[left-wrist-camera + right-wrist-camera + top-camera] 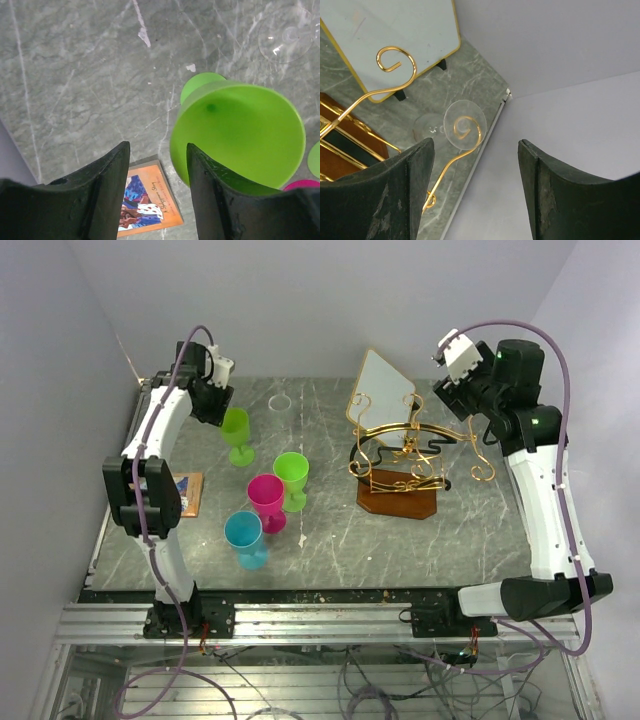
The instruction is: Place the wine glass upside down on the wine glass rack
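Top view: the left gripper point(222, 412) hangs spread near the table's point(450, 530) far-left edge, the green glass point(237, 432) just beside it at 5 o'clock. The rack point(405, 455) stands well apart at 3 o'clock, other glasses between. The right gripper point(452, 392) hovers at the rack's 1 o'clock.

Left wrist: the left gripper's point(157, 146) jaws stand apart, marble and a card point(145, 200) showing between. The green glass point(240, 135) sits at 3 o'clock, its rim behind the right finger point(225, 200); contact unclear.

Right wrist: the right gripper point(475, 142) is spread, holding nothing. A clear glass point(465, 125) sits at the rack's point(395, 62) curl, a panel point(395, 30) at 11 o'clock, the table's point(470, 75) corner edge near at 12.
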`<state>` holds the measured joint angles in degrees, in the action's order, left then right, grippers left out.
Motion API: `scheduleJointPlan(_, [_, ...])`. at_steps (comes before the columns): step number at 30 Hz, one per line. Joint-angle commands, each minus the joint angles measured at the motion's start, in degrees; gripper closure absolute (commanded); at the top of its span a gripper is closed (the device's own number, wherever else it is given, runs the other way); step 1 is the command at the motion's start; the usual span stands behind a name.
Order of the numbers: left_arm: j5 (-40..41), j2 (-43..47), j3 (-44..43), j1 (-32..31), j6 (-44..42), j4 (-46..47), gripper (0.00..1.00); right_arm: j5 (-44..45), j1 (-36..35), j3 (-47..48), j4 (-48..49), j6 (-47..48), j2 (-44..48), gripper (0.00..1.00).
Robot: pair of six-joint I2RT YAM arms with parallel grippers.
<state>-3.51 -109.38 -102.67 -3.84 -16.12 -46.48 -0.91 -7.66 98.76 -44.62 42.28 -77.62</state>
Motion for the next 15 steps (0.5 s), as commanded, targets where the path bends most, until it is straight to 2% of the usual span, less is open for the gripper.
scheduleJointPlan(1, [-3.83,-1.09,-2.88,-0.21,-0.22,-2.67,0.42,-0.32,0.23,-1.26,-0.04,-0.15,-0.16,0.33])
scheduleJointPlan(5, [-4.55,-1.91,-2.92,-0.21,0.07,-2.33,0.48,0.29,0.26,-2.32,0.2,0.16,0.04,0.33])
scheduleJointPlan(15, [-5.44,-2.89,-4.55,-0.21,0.22,-3.47,0.78,0.56,0.21,-3.96,0.67,0.72,0.32,0.34])
